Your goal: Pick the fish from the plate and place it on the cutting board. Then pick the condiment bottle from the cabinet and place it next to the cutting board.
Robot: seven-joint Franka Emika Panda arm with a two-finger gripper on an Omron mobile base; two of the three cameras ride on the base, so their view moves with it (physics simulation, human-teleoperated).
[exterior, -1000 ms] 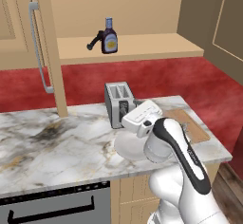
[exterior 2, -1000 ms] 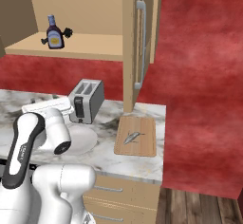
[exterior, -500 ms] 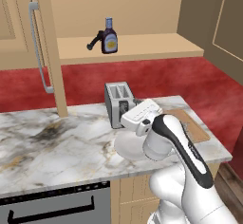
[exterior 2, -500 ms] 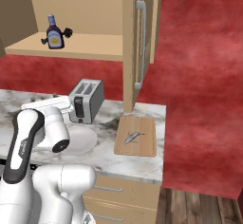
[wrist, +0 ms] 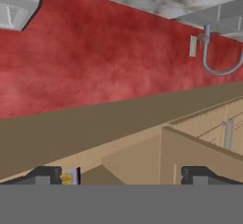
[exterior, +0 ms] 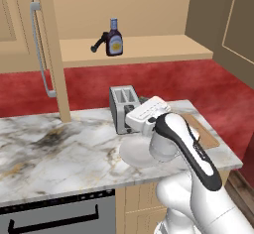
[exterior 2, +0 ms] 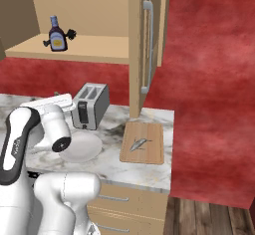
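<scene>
**Fish on the board, bottle on the shelf, gripper spread and empty**

In your right base view the small silvery-grey fish (exterior 2: 139,143) lies on the flat light-brown wooden cutting board (exterior 2: 152,153), near the board's middle, at about 4 o'clock from the silver two-slot toaster (exterior 2: 89,105). In the left base view the arm's forearm covers most of that board, so you see only a strip of it at the bench's right end and the fish is hidden.

The round white plate (exterior 2: 85,148) sits on the grey-veined marble bench (exterior: 59,148) just in front of the toaster. The arm's elbow overlaps its left part in the right base view and its right part in the left base view.

The small dark purple-brown condiment bottle with a blue cap (exterior: 114,38) stands upright on the wide shelf of the light tan wooden cabinet (exterior: 149,49), at 12 o'clock from the toaster. A small black brush-like tool (exterior: 99,43) leans just beside it; you cannot tell whether they touch.

In the hand view the gripper (wrist: 121,175) has its fingertips (wrist: 45,174) far apart with nothing between them. That view is rolled over: a scrap of yellow label shows by the left fingertip, cut off by the bottom edge. In both base views the white hand partly hides the gripper's fingers.
</scene>
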